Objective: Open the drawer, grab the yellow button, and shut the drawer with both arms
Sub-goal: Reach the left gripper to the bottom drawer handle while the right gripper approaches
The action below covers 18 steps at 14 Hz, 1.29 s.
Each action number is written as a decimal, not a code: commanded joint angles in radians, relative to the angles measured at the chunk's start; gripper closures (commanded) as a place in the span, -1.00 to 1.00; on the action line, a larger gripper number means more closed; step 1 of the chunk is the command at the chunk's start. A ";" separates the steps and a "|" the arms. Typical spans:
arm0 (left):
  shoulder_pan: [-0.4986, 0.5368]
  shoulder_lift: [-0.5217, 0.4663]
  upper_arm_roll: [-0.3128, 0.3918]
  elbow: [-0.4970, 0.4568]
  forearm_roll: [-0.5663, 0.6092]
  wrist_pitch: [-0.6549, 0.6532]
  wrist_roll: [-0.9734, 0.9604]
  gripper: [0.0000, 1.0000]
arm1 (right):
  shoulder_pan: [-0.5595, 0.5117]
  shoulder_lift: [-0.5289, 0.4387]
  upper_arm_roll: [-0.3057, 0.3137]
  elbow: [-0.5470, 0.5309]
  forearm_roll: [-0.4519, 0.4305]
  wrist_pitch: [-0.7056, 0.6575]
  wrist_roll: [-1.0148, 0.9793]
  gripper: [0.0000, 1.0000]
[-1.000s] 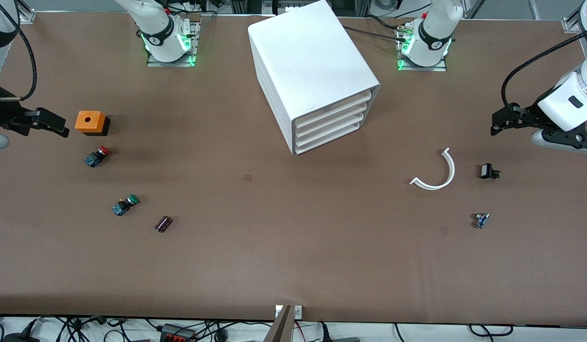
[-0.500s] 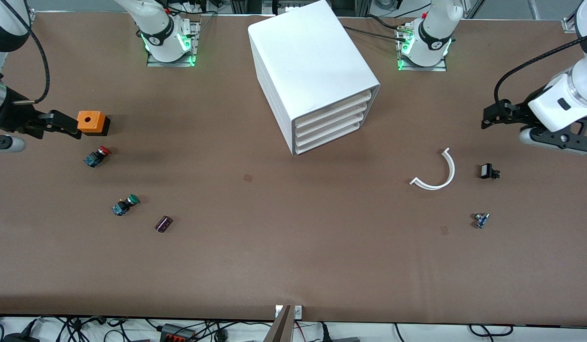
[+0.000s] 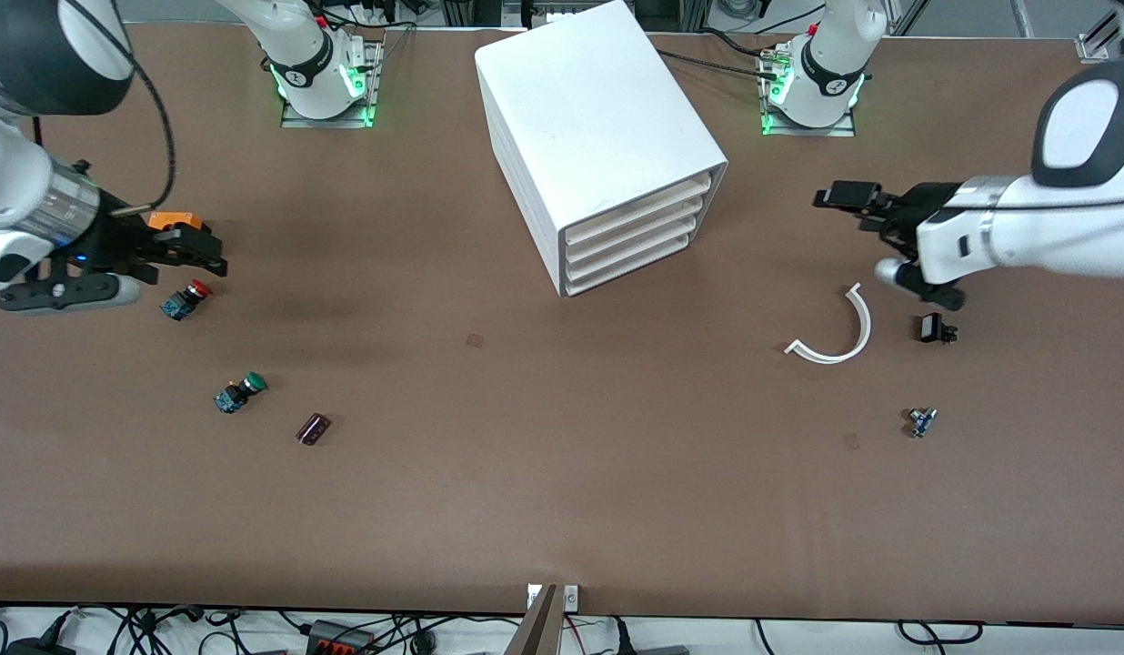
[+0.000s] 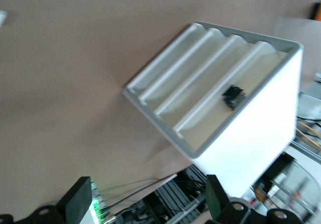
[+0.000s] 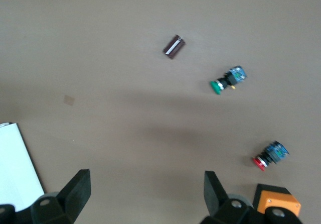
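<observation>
With the left arm stretched high toward the cabinet [image 3: 598,136], left gripper [image 3: 848,202] and right gripper [image 3: 194,250] gape empty; the shut drawer [image 3: 637,205] fronts the left arm's end.

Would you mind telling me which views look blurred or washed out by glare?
Front view: sharp, evenly lit, soft shadows beside the big white boxy cabinet. Left wrist view: soft, cabinet side washed out nearly featureless. Right wrist view: slightly smeared around the green-capped push button.
</observation>
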 commanded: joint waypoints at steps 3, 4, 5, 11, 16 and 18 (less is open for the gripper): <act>-0.001 0.166 -0.032 -0.005 -0.199 0.039 0.262 -1.00 | 0.102 0.068 -0.005 0.083 0.014 -0.001 0.002 -1.00; -0.014 0.188 -0.038 -0.031 -0.246 0.053 0.317 -0.97 | 0.129 0.084 -0.005 0.093 0.014 0.000 0.003 -1.00; -0.019 0.196 -0.040 -0.074 -0.297 0.078 0.365 -0.94 | 0.154 0.100 -0.005 0.111 0.013 0.008 0.003 -1.00; -0.022 0.197 -0.106 -0.375 -0.555 0.184 0.624 -0.77 | 0.275 0.166 -0.005 0.148 0.013 0.101 0.040 -1.00; -0.024 0.200 -0.158 -0.420 -0.584 0.208 0.681 -0.19 | 0.298 0.185 -0.005 0.148 0.014 0.135 0.055 -1.00; -0.025 0.232 -0.158 -0.418 -0.584 0.208 0.751 0.31 | 0.300 0.190 -0.005 0.148 0.014 0.135 0.055 -1.00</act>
